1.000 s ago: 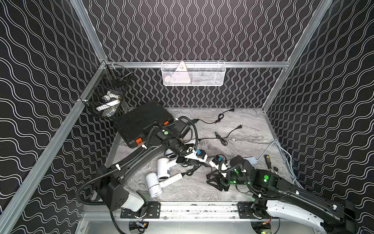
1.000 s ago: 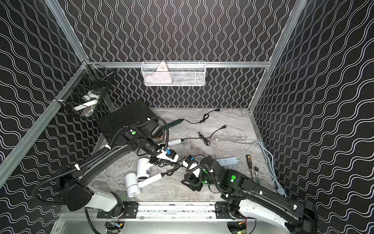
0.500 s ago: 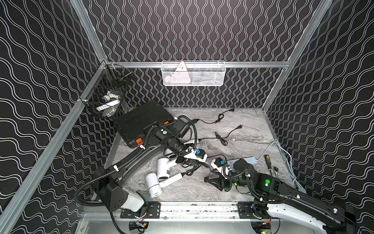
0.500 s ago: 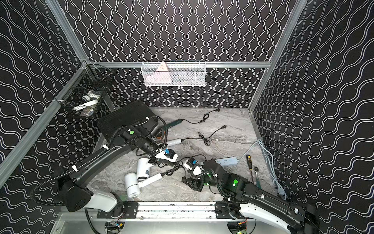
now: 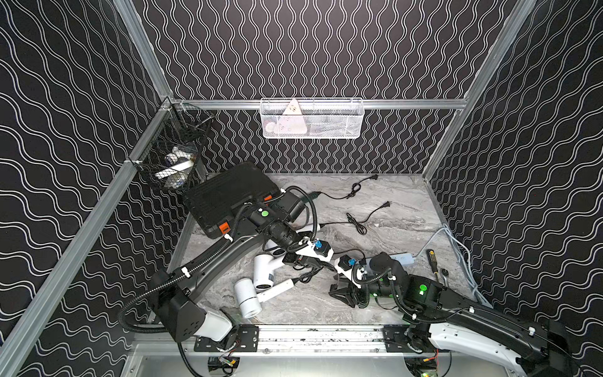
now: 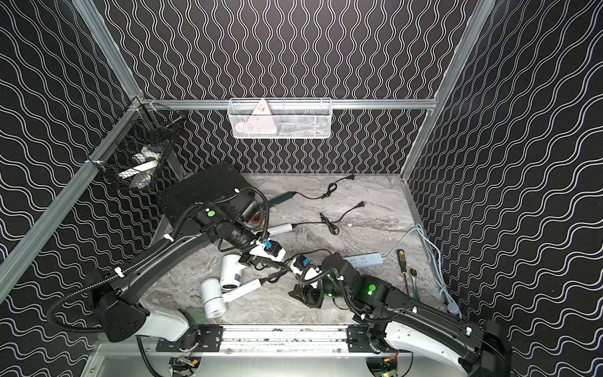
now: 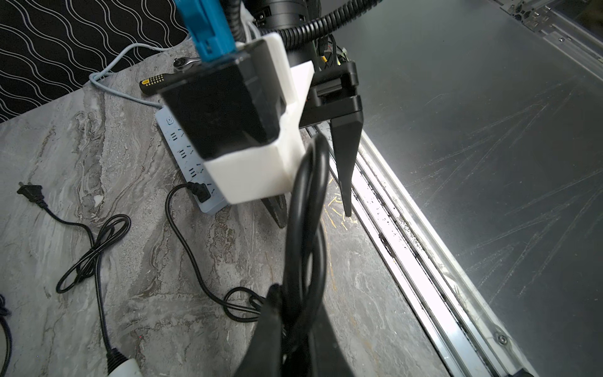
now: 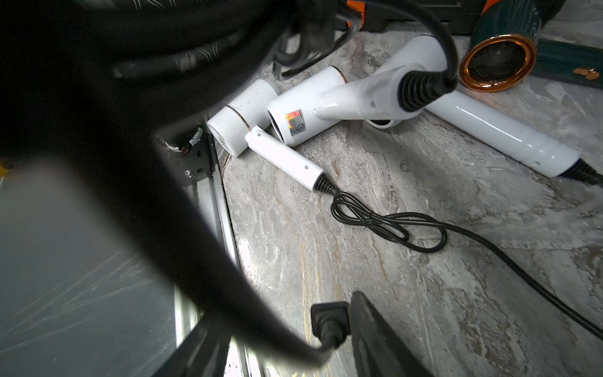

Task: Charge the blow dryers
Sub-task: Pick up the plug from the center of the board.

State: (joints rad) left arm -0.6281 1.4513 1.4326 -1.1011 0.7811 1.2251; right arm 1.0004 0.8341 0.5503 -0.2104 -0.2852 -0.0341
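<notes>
Both arms stretched inward, left tool [image 7: 290,306] clamped on looped cord [image 7: 306,202], right tool [image 5: 339,293] low, parted beside plug [image 8: 328,321]

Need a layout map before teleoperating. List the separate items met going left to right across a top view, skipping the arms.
Black wire basket → front white blow dryer → pale blue power strip → screwdriver → ratchet wrench.
</notes>
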